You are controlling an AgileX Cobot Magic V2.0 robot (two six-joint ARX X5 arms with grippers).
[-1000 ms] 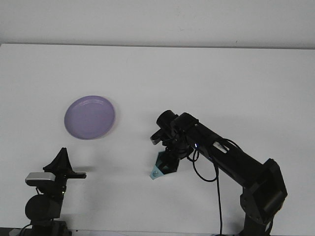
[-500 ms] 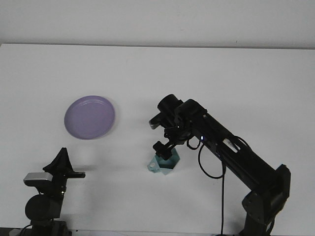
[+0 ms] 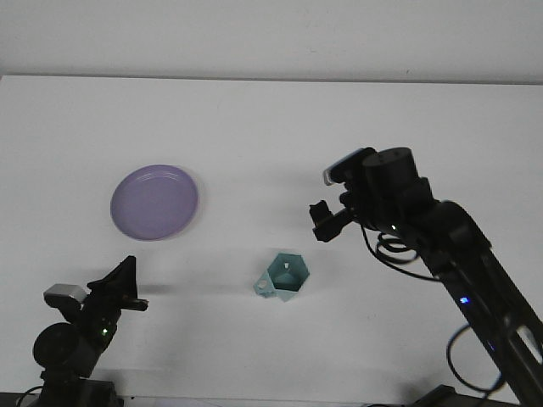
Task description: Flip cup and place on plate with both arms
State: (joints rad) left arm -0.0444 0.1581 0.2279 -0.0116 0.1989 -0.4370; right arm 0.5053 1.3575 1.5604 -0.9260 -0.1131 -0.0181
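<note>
**Cup standing alone on the table**

The left gripper (image 3: 127, 284) is sitting at nine o'clock; I cannot tell how its jaws stand. The teal cup (image 3: 283, 276) is resting mid-table, untouched. The right gripper (image 3: 323, 222) is hovering at two o'clock from it, jaw state unclear. The purple plate (image 3: 155, 202) is lying at ten o'clock.

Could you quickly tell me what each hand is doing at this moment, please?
Left hand: holding nothing; open or closed cannot be told.
Right hand: above the table, clear of the teal cup; cannot be told.
</note>
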